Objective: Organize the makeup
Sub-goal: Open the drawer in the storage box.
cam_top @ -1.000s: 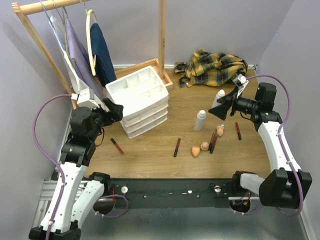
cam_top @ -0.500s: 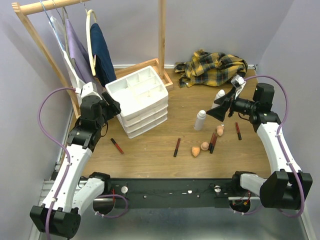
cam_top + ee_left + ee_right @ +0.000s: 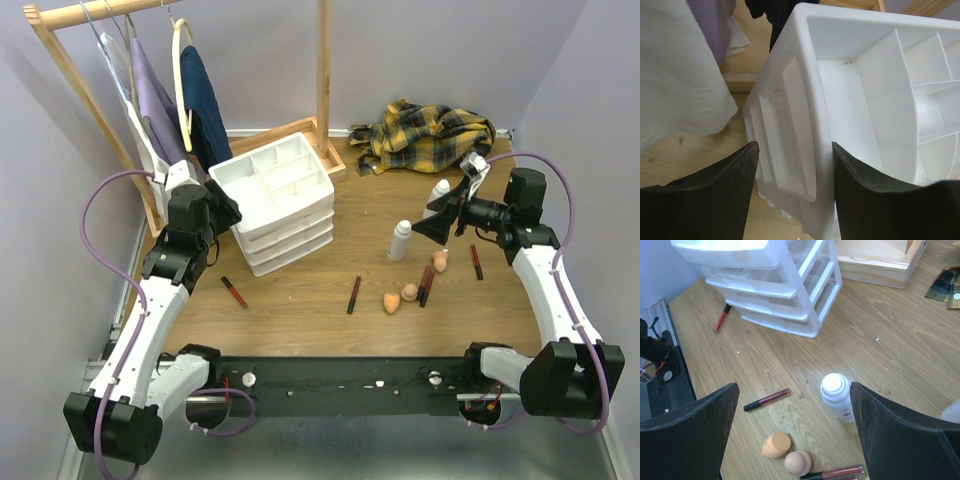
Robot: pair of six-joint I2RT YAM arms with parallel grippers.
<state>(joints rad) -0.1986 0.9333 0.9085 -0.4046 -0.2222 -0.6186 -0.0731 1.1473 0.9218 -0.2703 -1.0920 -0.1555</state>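
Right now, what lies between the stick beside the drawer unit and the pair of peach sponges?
A single dark-red stick, touching neither the leftmost stick nor the sponges; otherwise bare table, seen in the top view.

White stacked drawer unit (image 3: pixel 285 215), divided tray on top, sits L-center on wood table (image 3: pixel 300 315), just beside wooden rack (image 3: pixel 324 70) base. Rack holds navy garment (image 3: pixel 205 115) & lavender garment (image 3: pixel 150 85) at back L. Yellow plaid cloth (image 3: pixel 430 135) crumpled back R, well apart from unit.
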